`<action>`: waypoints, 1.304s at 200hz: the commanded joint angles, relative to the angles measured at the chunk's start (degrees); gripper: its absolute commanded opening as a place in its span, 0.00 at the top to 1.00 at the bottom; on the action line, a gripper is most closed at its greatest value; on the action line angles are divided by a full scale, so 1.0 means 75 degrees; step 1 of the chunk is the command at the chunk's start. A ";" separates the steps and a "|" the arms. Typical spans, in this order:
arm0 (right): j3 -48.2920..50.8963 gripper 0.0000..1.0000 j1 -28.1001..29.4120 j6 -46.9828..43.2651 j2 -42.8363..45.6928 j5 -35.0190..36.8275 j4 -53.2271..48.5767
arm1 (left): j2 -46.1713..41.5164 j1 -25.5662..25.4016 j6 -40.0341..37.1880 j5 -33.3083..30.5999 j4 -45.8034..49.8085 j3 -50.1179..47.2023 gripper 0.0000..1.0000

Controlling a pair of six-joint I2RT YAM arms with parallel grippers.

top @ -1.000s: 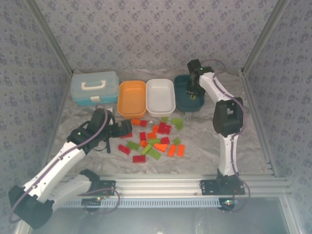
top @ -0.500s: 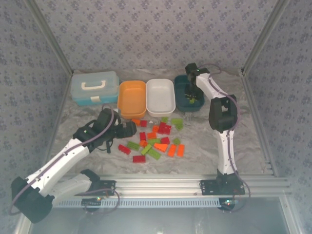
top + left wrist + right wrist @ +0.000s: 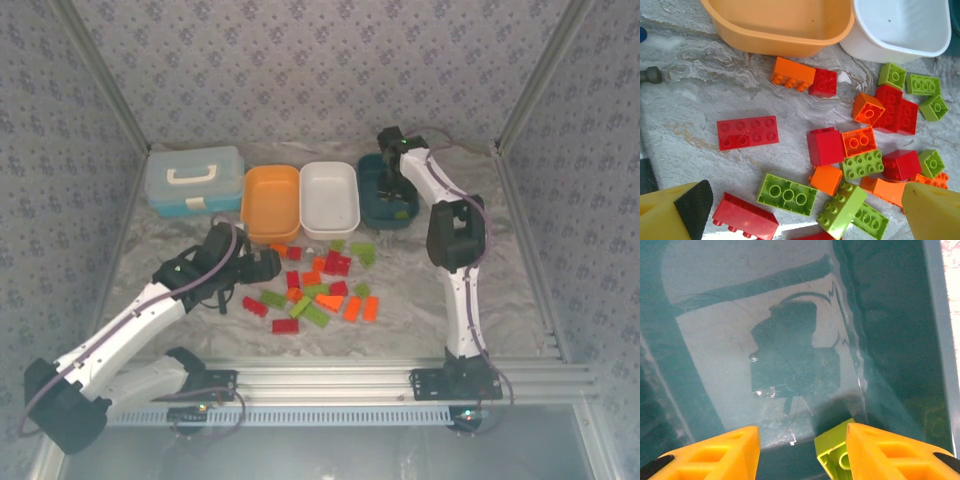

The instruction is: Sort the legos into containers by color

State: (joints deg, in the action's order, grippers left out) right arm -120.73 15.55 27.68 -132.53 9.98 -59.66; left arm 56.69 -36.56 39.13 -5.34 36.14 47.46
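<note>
In front of the orange tray, the left gripper (image 3: 805, 210) hovers over the loose legos (image 3: 320, 285), jaws wide and empty. Right of the white tray, the right gripper (image 3: 800, 434) holds its jaws parted inside the dark teal tray (image 3: 890, 315), with the lime brick (image 3: 832, 452) loose beside one finger. It would do best to lift straight up, clear of the brick.

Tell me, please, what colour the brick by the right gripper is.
The brick is lime green; right wrist view.

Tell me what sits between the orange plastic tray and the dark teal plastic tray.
Between the orange tray and the dark teal tray sits the white rounded-rectangular plastic tray, as the top external view shows.
</note>
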 commanded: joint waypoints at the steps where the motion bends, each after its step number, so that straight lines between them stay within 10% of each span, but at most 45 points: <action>1: 0.0170 0.44 0.0536 -0.0189 0.1598 0.0709 0.0021 | 0.0309 -0.0059 0.0169 -0.0558 0.0321 0.0477 0.01; 59: 0.3722 0.41 0.2074 0.0112 0.4997 0.1027 0.1404 | 0.2449 0.0041 0.0299 -0.2165 0.1673 0.1726 0.01; 106: 0.5856 0.36 0.2936 0.0758 0.6983 0.1082 0.1545 | 0.4583 0.0253 0.0440 -0.1777 0.1763 0.2402 0.01; 261: 0.6702 0.26 0.3625 0.1348 0.8301 0.1119 0.1198 | 0.5863 0.0697 0.0341 -0.0310 0.0502 0.1646 0.11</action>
State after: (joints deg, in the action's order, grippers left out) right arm -69.21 42.33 36.69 -69.78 17.19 -49.12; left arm 100.60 -30.92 42.65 -8.69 40.14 60.93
